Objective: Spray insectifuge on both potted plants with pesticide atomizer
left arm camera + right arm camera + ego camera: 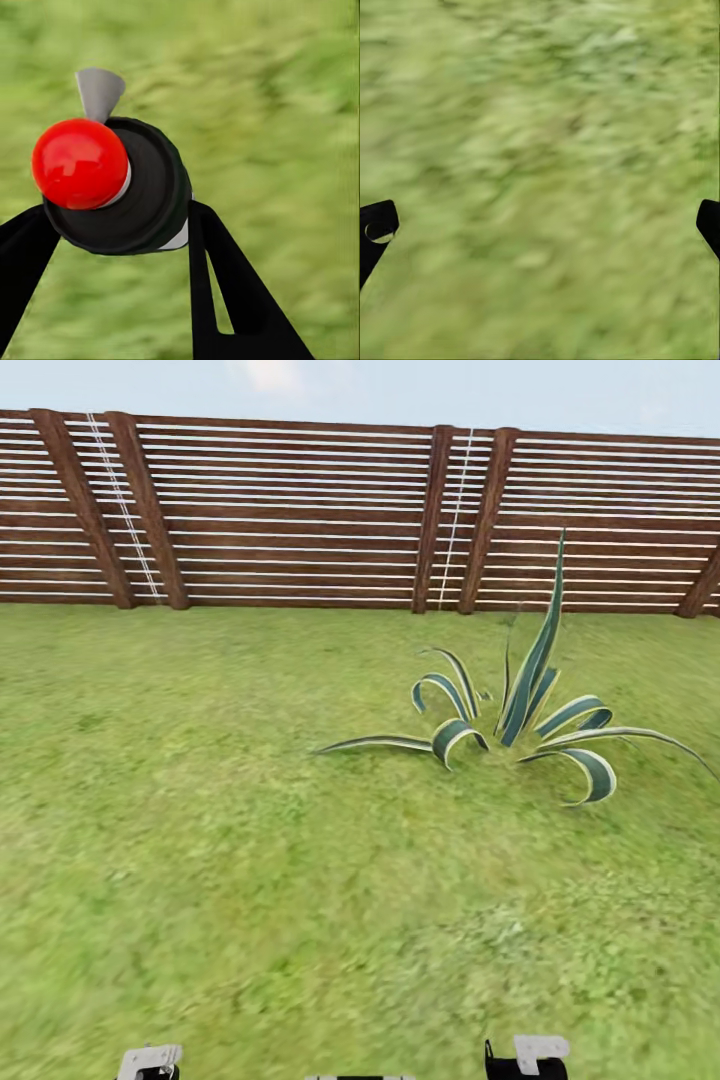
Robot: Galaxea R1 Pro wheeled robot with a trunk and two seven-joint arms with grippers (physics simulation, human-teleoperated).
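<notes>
In the left wrist view the left gripper (120, 225) is clamped on the pesticide atomizer (112, 187), seen from its top end at the left centre of the frame: a round black cap like a ribbed disc, a glossy red ball-shaped button on it, and a small grey wedge-shaped nozzle sticking out behind. The two black fingers (225, 300) are flat, tapering blades pressed against the cap's sides. Beyond them is blurred green lawn (285, 112).

In the right wrist view the right gripper (540, 225) stands spread wide with nothing between its black tips, which sit at the frame's left and right edges over grass.

In the head view, right of centre, a potted plant (530, 710) spreads long, pointed, curling green leaves with pale edges; its pot cannot be made out. Behind runs a brown slatted wooden fence (300, 530) with slanted posts.
</notes>
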